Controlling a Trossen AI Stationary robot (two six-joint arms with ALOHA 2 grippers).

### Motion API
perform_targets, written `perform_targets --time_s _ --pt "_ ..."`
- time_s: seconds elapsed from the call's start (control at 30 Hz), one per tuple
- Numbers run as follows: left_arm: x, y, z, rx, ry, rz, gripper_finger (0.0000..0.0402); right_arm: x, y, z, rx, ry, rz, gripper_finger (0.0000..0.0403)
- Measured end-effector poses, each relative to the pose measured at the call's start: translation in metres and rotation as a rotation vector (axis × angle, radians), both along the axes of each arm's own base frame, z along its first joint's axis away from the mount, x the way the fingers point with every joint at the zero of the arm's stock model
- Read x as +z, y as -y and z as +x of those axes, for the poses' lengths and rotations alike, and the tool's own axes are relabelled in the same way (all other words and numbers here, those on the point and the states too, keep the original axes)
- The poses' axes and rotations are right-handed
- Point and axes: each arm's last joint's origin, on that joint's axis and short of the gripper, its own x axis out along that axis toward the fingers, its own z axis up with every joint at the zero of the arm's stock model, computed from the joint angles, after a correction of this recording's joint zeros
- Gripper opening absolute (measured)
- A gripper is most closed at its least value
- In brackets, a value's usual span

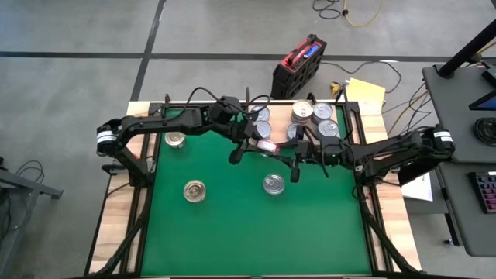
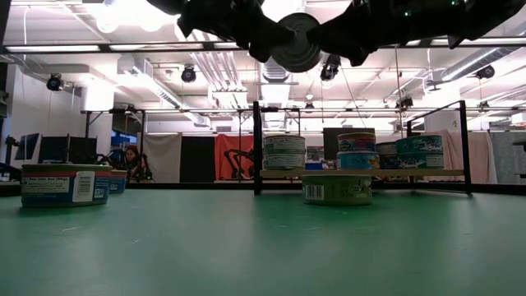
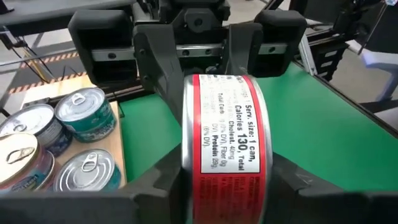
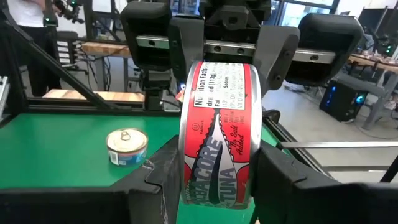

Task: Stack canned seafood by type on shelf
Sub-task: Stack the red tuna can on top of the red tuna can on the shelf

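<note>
Low view: both claws (image 2: 297, 37) pinch one red-labelled tin (image 2: 296, 41) above green mat (image 2: 246, 247).

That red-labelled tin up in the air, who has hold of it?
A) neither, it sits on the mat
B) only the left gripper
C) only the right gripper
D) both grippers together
D: the red-labelled tin stands on edge above the green mat, pinched between the left gripper and the right gripper, as both wrist views show.
</note>
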Motion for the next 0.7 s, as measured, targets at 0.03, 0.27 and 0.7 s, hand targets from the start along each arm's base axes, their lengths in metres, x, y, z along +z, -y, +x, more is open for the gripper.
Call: perform_targets --time_s 0.03,0.27,0.7 --pt "0.0 0.0 0.0 0.001 0.0 0.0 0.012 0.0 0.0 0.0 0.0 0.002 0.0 0.0137" --pt "0.006 -0.001 -0.001 0.036 -0.042 -0.071 0.012 0.001 0.0 0.0 -0.014 0.004 0.002 0.0222" --pt "0.063 -0.046 -0.024 0.249 -0.16 -0.091 0.012 0.015 0.005 -0.025 -0.174 -0.029 0.054 0.035"
